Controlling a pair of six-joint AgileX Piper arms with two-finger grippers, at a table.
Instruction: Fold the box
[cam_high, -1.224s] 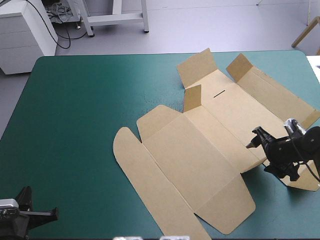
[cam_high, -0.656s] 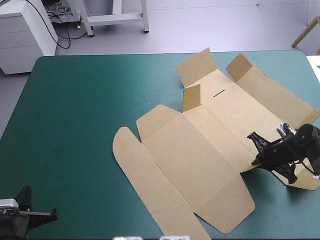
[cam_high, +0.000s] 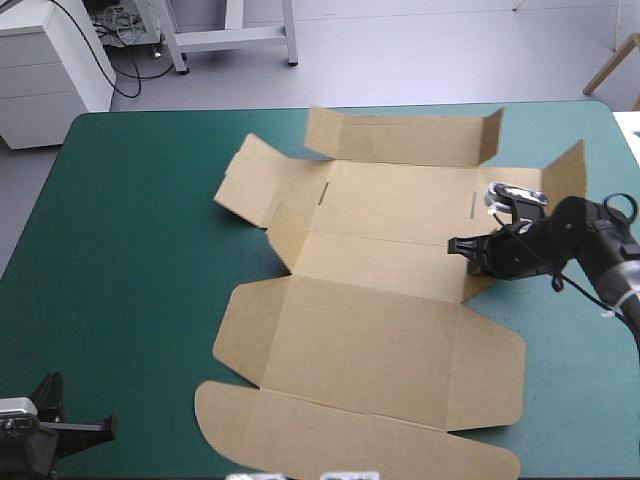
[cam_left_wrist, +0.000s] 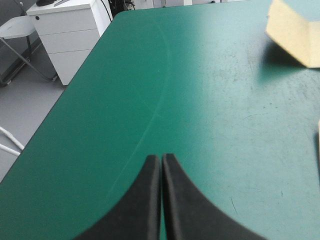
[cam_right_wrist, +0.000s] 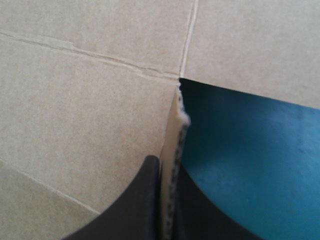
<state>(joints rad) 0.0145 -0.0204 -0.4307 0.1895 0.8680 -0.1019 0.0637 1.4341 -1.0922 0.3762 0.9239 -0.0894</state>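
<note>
High view: box (cam_high: 370, 350) lies as an opened brown sheet across the middle and right of the table (cam_high: 140, 250). Mostly flat. Far wall (cam_high: 400, 138) stands up along the far side, and the end flaps beside it are tilted up. The near panels and the rounded flap lie flat toward the near edge. Right gripper (cam_right_wrist: 166, 165) is at the sheet's right side, black fingers pinched onto a thin edge of board; the right wrist view shows that edge sandwiched between them, teal-green cover just beside it. Left gripper (cam_left_wrist: 161, 160) sits near the table's near-left corner, well apart from the box, fingers pressed together on nothing. Judgement: early stage. Creases are there and one wall is partly up, but no wall is tucked. Side walls, end flaps and the tray shape are all left to form.
</note>
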